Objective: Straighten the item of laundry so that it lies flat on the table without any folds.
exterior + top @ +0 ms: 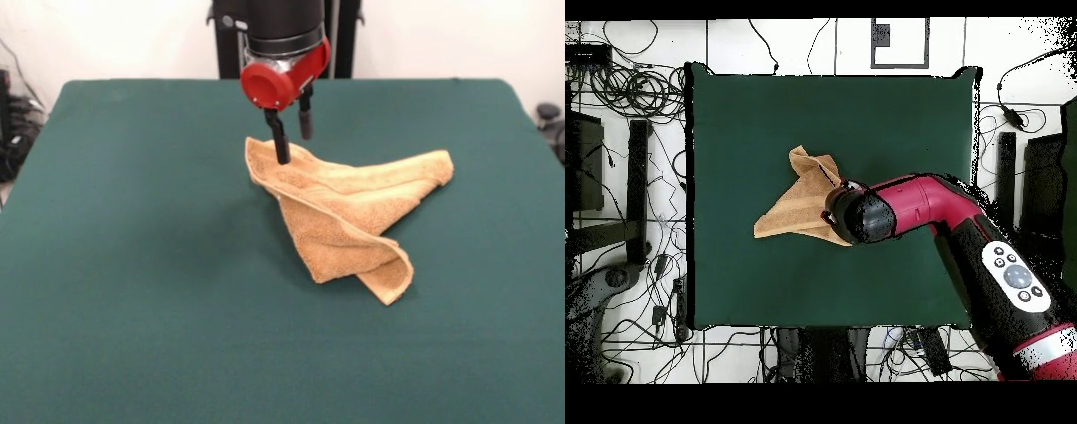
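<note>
The tan-orange towel lies crumpled on the green table, a little right of centre. It is folded over itself into a rough triangle, with a flap curling up at its near corner. My gripper hangs above the towel's far left corner. It is open and holds nothing. Both black fingers are well above the towel and do not touch it. In the overhead view the towel sits at the table's middle, and the red arm covers its right end and hides the gripper.
The robot's black pedestal stands behind the table's far edge. Cables and equipment lie on the floor around the table. Green cloth surrounds the towel on all sides.
</note>
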`<state>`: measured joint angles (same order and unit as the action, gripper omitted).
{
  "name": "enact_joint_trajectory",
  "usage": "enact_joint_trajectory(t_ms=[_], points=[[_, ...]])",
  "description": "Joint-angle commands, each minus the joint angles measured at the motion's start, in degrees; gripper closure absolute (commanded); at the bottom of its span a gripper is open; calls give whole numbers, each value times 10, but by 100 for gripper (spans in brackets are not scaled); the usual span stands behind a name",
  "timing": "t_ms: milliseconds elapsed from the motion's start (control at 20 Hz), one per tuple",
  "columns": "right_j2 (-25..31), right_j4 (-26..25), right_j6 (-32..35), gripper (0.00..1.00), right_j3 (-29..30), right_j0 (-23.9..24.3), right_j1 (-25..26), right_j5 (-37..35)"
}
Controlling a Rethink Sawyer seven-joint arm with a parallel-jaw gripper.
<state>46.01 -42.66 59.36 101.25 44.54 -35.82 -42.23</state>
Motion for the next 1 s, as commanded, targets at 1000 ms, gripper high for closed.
enact_joint_trajectory(t_ms=[1000], points=[[-273, 215, 430, 0, 45, -113, -41, 174]])
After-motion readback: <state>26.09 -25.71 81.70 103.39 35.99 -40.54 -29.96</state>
